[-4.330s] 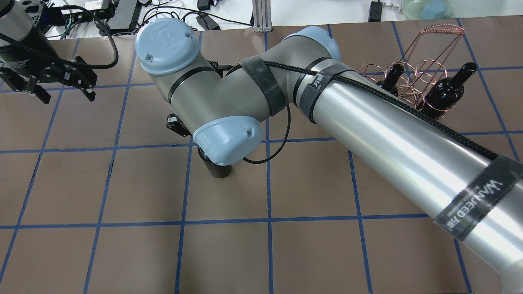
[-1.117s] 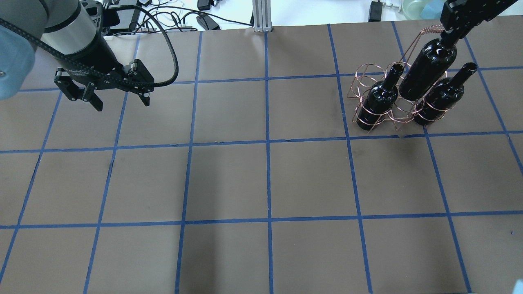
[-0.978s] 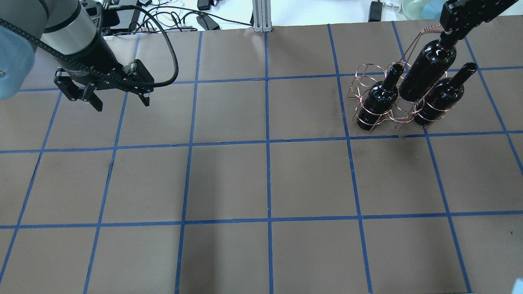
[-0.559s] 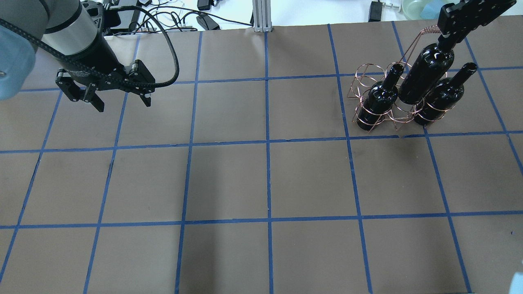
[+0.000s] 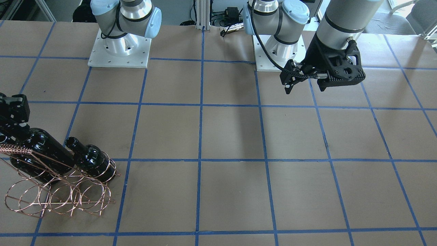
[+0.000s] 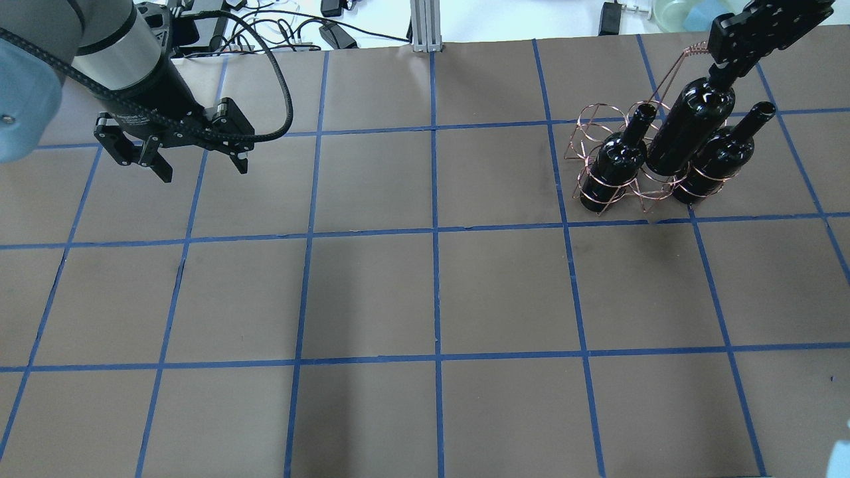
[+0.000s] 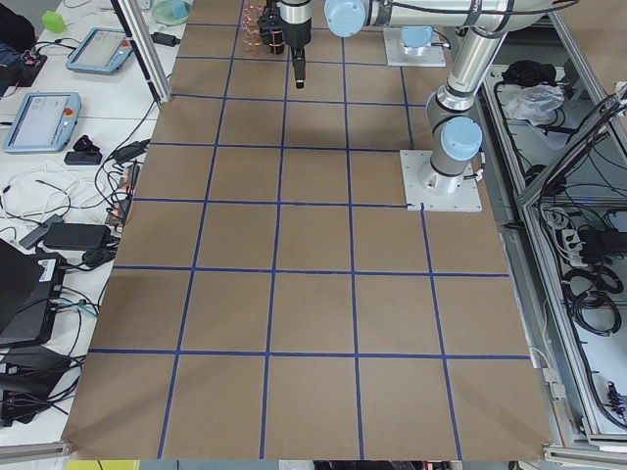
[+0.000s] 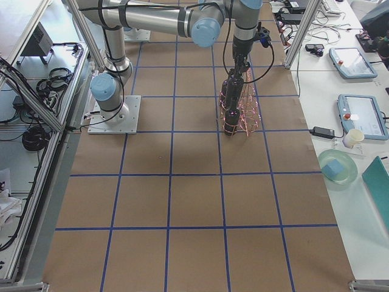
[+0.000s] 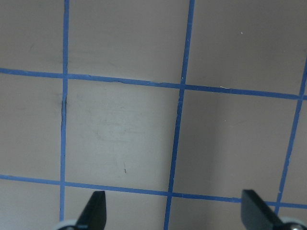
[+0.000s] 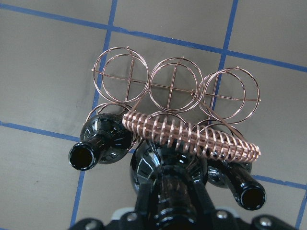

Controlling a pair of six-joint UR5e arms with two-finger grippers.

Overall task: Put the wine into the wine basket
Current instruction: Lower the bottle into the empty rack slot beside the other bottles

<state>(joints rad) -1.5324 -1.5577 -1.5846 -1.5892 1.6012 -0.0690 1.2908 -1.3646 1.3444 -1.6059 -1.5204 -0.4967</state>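
My right gripper (image 6: 726,61) is shut on the neck of a glossy black wine bottle (image 6: 690,126) and holds it upright, its base in the middle ring of the copper wire basket (image 6: 601,192). Two more black bottles (image 6: 614,164) (image 6: 720,159) stand in the rings on either side. In the right wrist view the held bottle (image 10: 168,177) sits under the twisted handle (image 10: 192,135), with three empty rings (image 10: 175,86) beyond. In the front view the held bottle (image 5: 41,157) is upright in the basket (image 5: 58,200). My left gripper (image 6: 204,170) is open and empty, far to the left.
The brown table with blue tape grid (image 6: 438,292) stretches in front of the basket. Cables and boxes (image 6: 279,20) lie past the far edge. The left wrist view shows only bare table between the left gripper's (image 9: 175,213) open fingers. Both arm bases (image 5: 119,48) stand at the table's robot side.
My right arm carried the bottle from the table's middle to the basket and lowered it into the middle ring over the last second. My left gripper moved sideways, still open.
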